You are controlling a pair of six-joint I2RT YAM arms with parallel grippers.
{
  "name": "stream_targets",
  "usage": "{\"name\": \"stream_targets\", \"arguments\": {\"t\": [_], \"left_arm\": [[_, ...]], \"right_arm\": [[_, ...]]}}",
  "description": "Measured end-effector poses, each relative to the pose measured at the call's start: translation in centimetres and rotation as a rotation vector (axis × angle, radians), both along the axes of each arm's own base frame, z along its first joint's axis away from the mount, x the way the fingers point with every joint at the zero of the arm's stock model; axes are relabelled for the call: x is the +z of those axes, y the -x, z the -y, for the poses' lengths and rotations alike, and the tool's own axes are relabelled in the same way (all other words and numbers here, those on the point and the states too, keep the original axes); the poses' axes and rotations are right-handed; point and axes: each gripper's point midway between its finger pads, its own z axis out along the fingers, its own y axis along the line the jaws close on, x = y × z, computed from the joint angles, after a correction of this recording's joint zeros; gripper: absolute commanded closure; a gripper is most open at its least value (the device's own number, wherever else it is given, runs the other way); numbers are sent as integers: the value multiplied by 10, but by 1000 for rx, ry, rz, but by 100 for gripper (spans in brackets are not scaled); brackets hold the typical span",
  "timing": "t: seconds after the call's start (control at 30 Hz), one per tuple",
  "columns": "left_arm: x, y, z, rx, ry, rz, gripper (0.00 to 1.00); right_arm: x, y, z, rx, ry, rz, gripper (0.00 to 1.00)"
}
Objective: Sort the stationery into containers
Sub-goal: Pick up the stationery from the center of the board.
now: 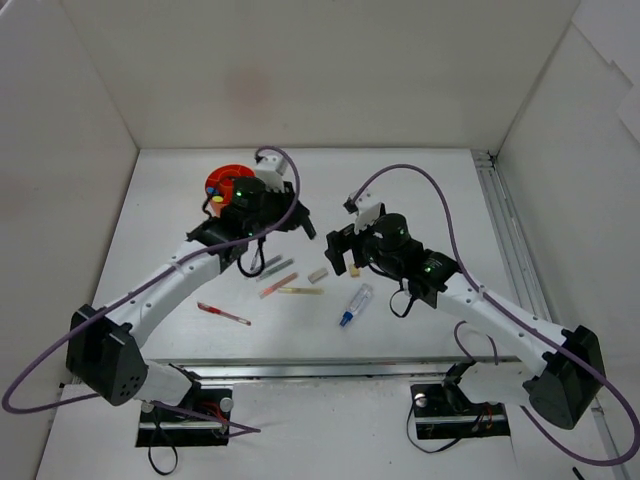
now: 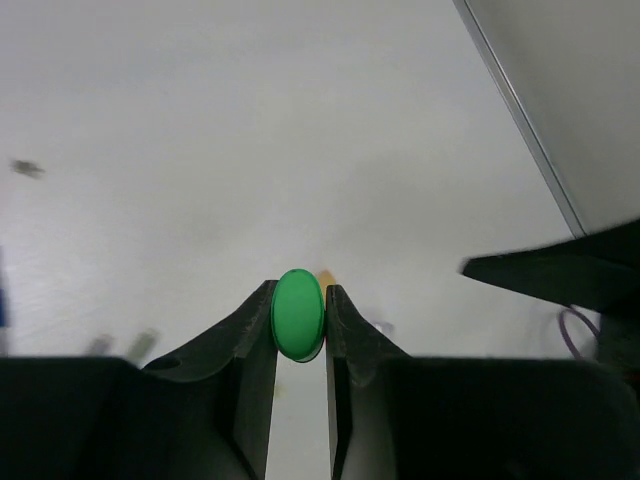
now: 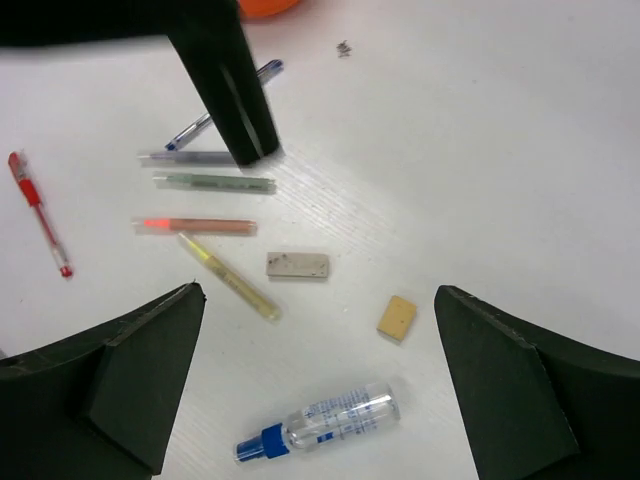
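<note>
- Pinching a green-capped highlighter (image 2: 298, 322), my left gripper (image 2: 300, 300) has its jaws closed on the cap's sides. Only that rounded end shows; the barrel is hidden.
- I judge it light, stiff and slick plastic. Held by the cap it could swivel or slide out, so a hold at mid-barrel would be surer.
- The orange organizer (image 1: 226, 183) sits just beside the left wrist, partly hidden by it, with a few coloured items already inside.
- My right gripper (image 3: 318, 292) hangs wide open, holding nothing, above a grey eraser (image 3: 297, 265), a beige eraser (image 3: 397, 317) and the clear tube (image 3: 320, 420).
- Thin pens (image 3: 215, 182) lie in a row on the table (image 1: 420, 190), with the red pen (image 3: 38, 212) apart from them. Lying flat, they offer little to grasp, and the tube would likely roll.
- The two wrists are near each other, so I'd watch for a clash.
</note>
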Motion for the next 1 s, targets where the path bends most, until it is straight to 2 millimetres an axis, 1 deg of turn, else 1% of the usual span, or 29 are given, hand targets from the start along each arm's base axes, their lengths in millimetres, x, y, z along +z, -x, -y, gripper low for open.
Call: {"name": "stream_targets", "arguments": {"t": [0.03, 0.1, 0.2, 0.27, 0.33, 0.4, 0.47, 0.53, 0.63, 0.7, 0.77, 0.83, 0.9, 0.97, 1.0], "left_arm": [[5, -11, -18, 40, -8, 24, 100], [17, -35, -62, 141, -33, 78, 100], [28, -62, -126, 269, -89, 141, 100], [34, -76, -162, 334, -131, 174, 100], [40, -90, -194, 387, -168, 202, 100], [45, -108, -218, 417, -185, 222, 100], [48, -131, -241, 442, -189, 232, 100], [44, -156, -261, 464, -185, 233, 100], [29, -190, -282, 474, -177, 216, 100], [15, -212, -286, 460, -169, 202, 100], [-4, -228, -284, 436, -161, 179, 100], [-24, -236, -280, 415, -156, 152, 100], [-41, -240, -278, 404, -156, 122, 100], [-53, -241, -277, 398, -154, 102, 100], [-56, -241, -276, 395, -150, 98, 100]], "right_arm": [[3, -1, 3, -23, 0, 10, 2], [11, -4, 14, -80, -4, 40, 2], [24, -5, 36, -174, -9, 95, 2], [27, -5, 51, -232, -1, 123, 2], [27, -5, 64, -283, 16, 135, 2], [26, -7, 75, -325, 35, 137, 2], [22, -9, 87, -363, 58, 129, 2], [20, -11, 96, -390, 79, 123, 2], [19, -13, 105, -416, 98, 125, 2], [19, -13, 109, -426, 107, 125, 2], [17, -13, 112, -438, 116, 123, 2], [17, -14, 115, -445, 122, 123, 2], [17, -15, 118, -457, 126, 124, 2], [17, -16, 121, -471, 131, 126, 2], [16, -17, 122, -478, 134, 124, 2]]}}
